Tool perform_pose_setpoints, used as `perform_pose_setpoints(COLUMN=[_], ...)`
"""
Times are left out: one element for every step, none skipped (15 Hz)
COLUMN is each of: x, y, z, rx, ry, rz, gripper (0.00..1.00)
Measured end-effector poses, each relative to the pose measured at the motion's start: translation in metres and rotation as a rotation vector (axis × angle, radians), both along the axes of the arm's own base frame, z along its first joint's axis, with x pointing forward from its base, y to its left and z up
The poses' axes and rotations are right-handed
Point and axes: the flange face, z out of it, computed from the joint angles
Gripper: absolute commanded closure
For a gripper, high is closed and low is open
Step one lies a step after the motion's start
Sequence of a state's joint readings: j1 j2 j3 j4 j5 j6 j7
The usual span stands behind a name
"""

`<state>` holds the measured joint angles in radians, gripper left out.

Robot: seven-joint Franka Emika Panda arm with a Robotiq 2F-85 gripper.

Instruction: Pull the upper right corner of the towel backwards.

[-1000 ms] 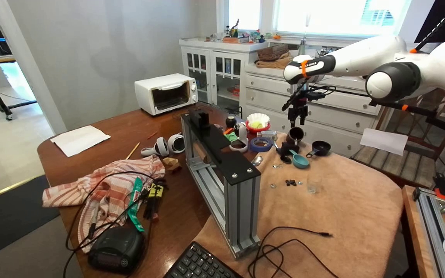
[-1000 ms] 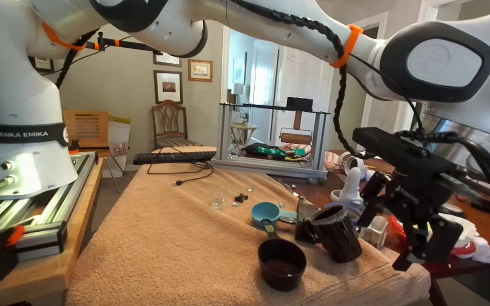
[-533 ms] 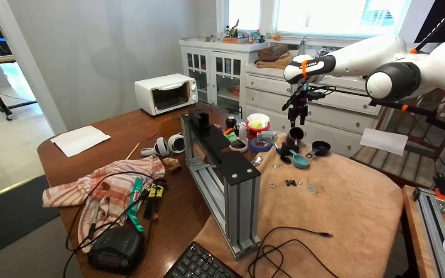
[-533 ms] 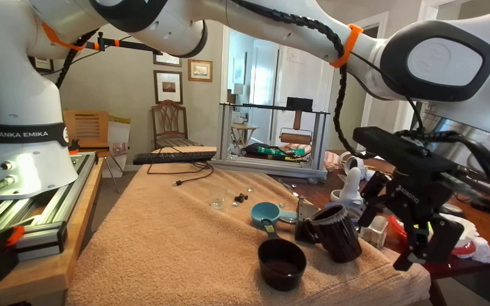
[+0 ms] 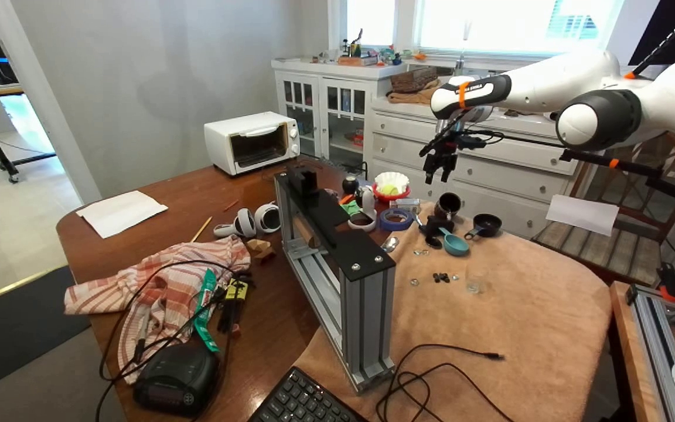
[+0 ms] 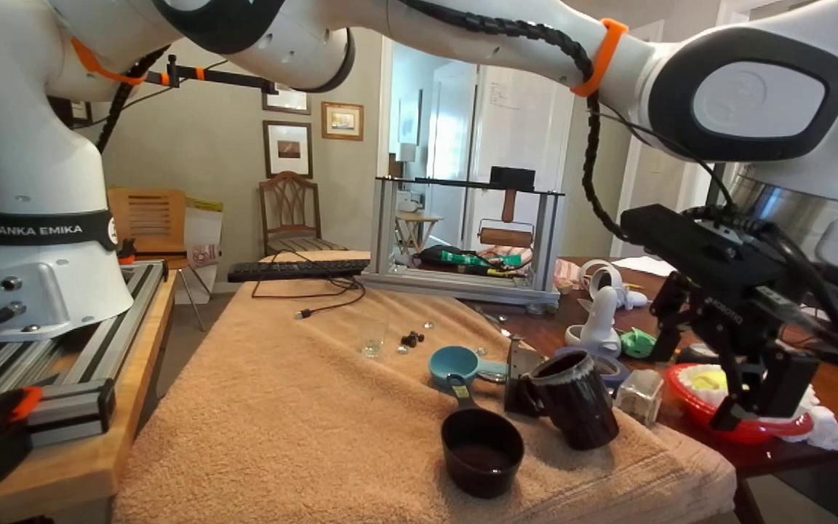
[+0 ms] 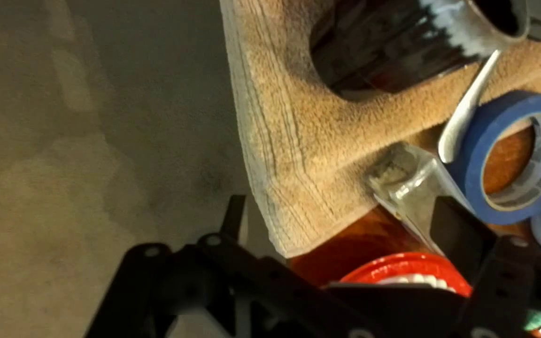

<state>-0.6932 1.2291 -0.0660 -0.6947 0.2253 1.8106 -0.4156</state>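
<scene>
Hovering near worktop [image 5: 197,199] edge with gripper [image 7: 346,217] jaws wide, empty. Must grab towel [image 6: 317,415], spread to same edge, by corner. Could topple mug [image 6: 579,407] tilted on it by tugging. Could clip red bowl [image 7: 388,266] if descending off-line.

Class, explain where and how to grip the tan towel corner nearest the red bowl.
I'd pinch the towel corner, coming from off the table: its thin hem seems to overhang there, so the gripper could straddle it; the red bowl and clear container crowd the inner side.
</scene>
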Motion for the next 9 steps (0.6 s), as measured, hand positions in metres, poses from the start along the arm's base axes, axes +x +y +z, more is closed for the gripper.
perform_pose_setpoints(x=[0.003, 0.006, 0.007, 0.007, 0.005, 0.002, -0.003, -0.007, -0.012], y=[0.0, -0.001, -0.002, -0.003, -0.004, -0.005, -0.004, -0.004, -0.004], z=[0.006, 0.01, 0.014, 0.016, 0.018, 0.018, 0.017, 0.016, 0.015], rx=[-0.004, -0.01, -0.017, -0.025, -0.031, -0.035, -0.034, -0.035, -0.037], ry=[-0.027, -0.051, -0.068, -0.077, -0.079, -0.078, -0.072, -0.067, -0.063], rz=[-0.011, -0.02, -0.03, -0.039, -0.046, -0.053, -0.059, -0.066, -0.073], gripper=[0.0, 0.0, 0.0, 0.0, 0.0, 0.0, 0.0, 0.0, 0.0])
